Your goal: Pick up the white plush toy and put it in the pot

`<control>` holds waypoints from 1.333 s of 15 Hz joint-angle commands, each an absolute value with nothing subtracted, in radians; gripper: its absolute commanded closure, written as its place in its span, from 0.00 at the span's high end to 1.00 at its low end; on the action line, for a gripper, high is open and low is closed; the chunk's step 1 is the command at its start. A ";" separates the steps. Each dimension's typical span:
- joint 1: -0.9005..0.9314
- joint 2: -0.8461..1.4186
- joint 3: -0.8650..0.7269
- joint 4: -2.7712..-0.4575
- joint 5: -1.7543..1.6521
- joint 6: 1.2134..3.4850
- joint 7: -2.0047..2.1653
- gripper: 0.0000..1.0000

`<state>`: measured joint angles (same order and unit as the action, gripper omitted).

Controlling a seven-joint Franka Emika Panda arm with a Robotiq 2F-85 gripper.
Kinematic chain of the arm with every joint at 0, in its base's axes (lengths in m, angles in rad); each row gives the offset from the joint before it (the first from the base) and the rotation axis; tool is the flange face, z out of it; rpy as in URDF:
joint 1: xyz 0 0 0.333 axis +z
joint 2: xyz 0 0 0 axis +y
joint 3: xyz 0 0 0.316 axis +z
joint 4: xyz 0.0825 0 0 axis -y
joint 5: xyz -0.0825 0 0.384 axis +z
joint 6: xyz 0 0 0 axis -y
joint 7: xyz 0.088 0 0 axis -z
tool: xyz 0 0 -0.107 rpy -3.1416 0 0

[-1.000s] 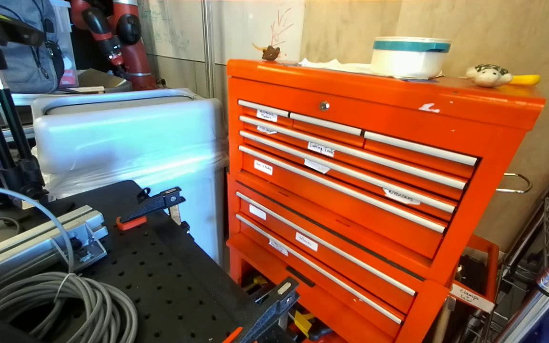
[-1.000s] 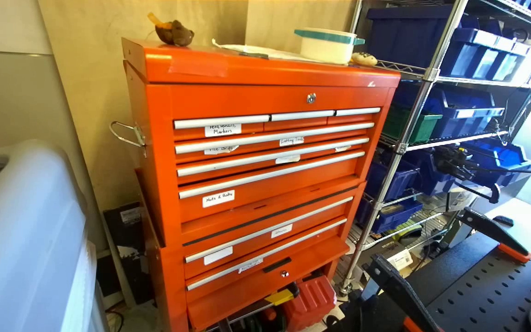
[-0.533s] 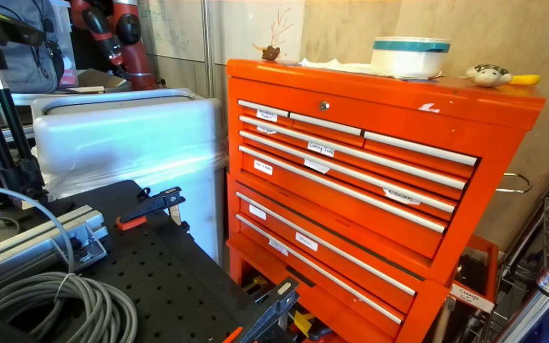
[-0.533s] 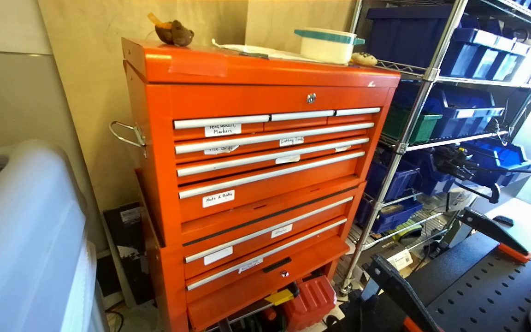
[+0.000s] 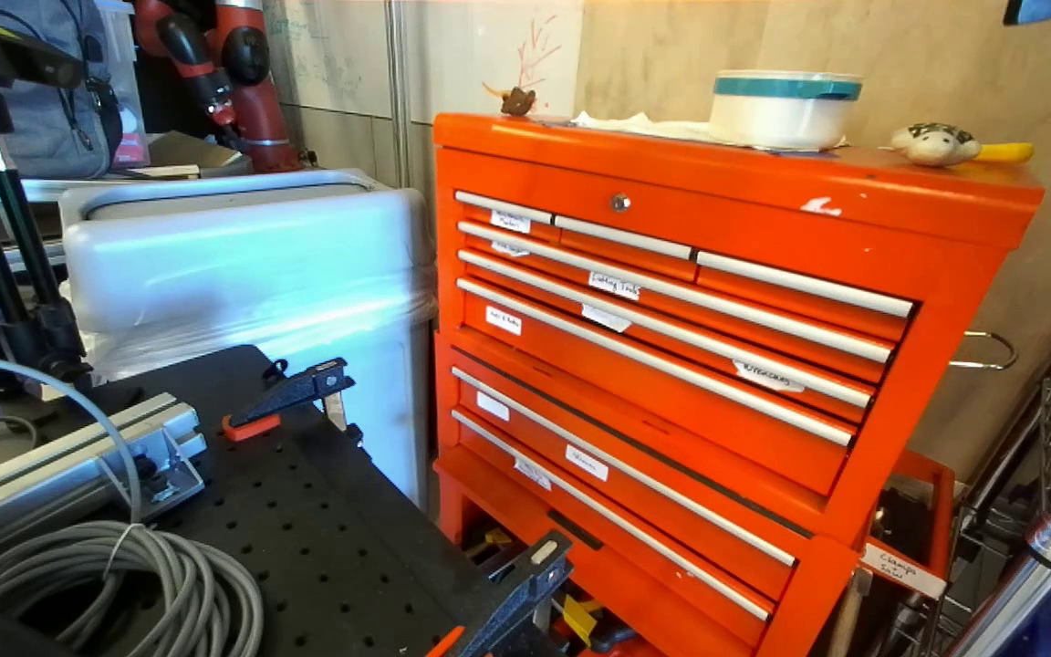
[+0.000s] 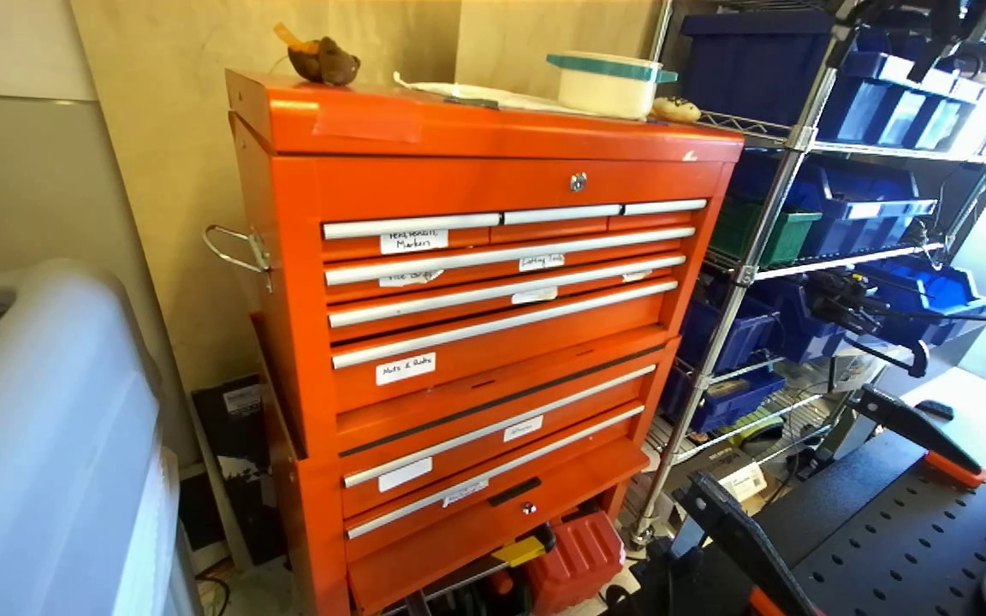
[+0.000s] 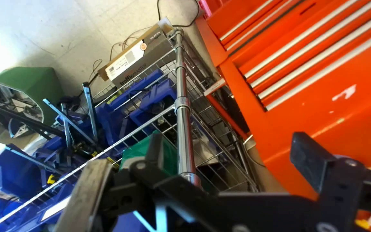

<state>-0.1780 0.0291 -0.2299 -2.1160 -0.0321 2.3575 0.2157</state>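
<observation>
White toy (image 5: 934, 148) lies near pot (image 5: 781, 119); 2 fingers (image 7: 310, 159) spread.

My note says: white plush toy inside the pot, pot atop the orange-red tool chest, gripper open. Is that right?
Not quite: both exterior views show the white plush toy outside the pot, on the orange-red tool chest. The rest holds.

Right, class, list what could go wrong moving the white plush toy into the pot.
The yellow object beside the white plush toy might get grabbed too. The pot stands taller than the toy, so a low carry could bump it. The end effector faces a shelf post it might clip.
</observation>
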 commanded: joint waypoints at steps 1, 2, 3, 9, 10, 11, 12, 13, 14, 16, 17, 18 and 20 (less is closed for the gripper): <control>-0.178 0.188 -0.215 -1.954 0.016 2.372 0.380 1.00; -0.179 0.220 -0.212 -1.928 0.066 2.396 0.406 1.00; -0.177 0.251 -0.209 -1.901 0.095 2.407 0.439 1.00; -0.170 0.362 -0.174 -1.772 0.264 2.434 0.527 1.00; -0.165 0.375 -0.167 -1.756 0.282 2.438 0.534 1.00; -0.161 0.384 -0.162 -1.741 0.296 2.440 0.539 1.00; -0.157 0.394 -0.158 -1.729 0.303 2.446 0.545 1.00; -0.146 0.404 -0.157 -1.720 0.299 2.459 0.552 1.00; -0.138 0.414 -0.157 -1.714 0.293 2.472 0.556 1.00; -0.119 0.445 -0.166 -1.707 0.267 2.512 0.568 1.00; -0.112 0.461 -0.168 -1.705 0.260 2.528 0.570 1.00; -0.105 0.477 -0.168 -1.699 0.257 2.537 0.572 1.00; -0.098 0.508 -0.166 -1.691 0.259 2.550 0.569 0.72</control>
<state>-0.1124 0.4531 -0.1611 -1.7314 0.2703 2.5214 0.5503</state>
